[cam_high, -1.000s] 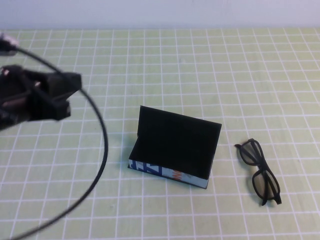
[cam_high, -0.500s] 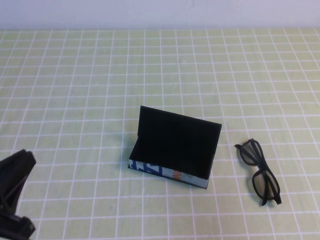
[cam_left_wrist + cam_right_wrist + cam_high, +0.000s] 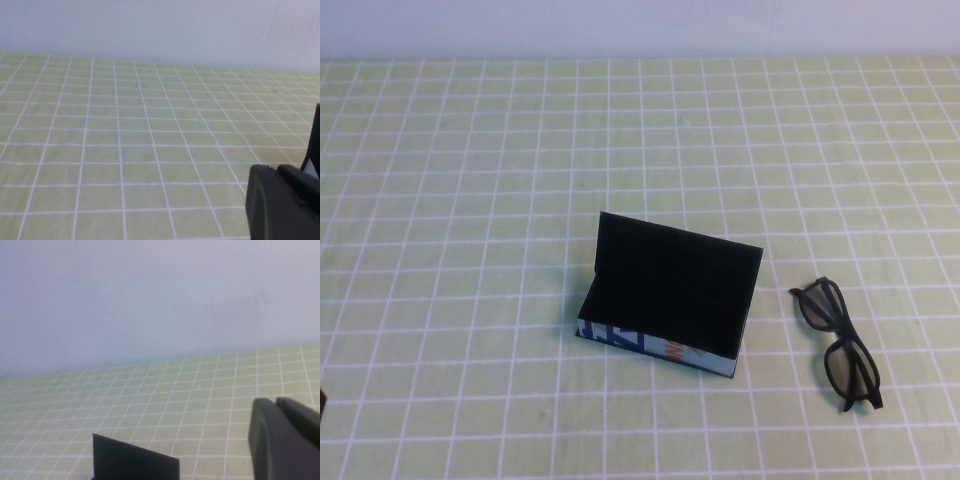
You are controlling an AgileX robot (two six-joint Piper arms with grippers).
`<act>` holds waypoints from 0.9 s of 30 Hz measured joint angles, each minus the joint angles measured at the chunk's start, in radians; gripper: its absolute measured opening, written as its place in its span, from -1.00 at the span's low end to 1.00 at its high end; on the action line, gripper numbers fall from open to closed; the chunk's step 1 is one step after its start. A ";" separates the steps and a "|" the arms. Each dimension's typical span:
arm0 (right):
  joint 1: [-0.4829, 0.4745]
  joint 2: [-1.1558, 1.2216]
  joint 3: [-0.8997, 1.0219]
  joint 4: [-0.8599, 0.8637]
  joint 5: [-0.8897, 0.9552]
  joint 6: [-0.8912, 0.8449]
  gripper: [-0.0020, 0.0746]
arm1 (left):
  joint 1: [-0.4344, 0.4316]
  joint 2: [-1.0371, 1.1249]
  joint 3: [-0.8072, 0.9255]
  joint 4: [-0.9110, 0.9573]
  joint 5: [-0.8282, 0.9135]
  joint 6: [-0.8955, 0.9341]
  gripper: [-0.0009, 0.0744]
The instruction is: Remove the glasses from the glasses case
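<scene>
The fingers of neither gripper can be judged open or closed: only a dark bulk of the left gripper [image 3: 282, 202] is seen at the edge of its wrist view, and likewise of the right gripper [image 3: 285, 437] in its own; both are out of the high view. The glasses case [image 3: 665, 300] is stood open on the green gridded mat [image 3: 470, 200], lid raised upright, its interior apparently empty. The glasses [image 3: 840, 345] are laid on the mat near the case's right side, apart from it.
</scene>
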 joint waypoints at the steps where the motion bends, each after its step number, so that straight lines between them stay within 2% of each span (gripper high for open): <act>1: 0.000 0.000 0.005 0.002 -0.011 0.000 -0.99 | 0.000 0.000 0.000 -0.002 -0.007 0.000 -0.99; 27: -0.002 -0.003 0.013 0.006 -0.024 -0.002 -0.99 | 0.000 0.000 0.000 -0.008 -0.015 0.000 -0.99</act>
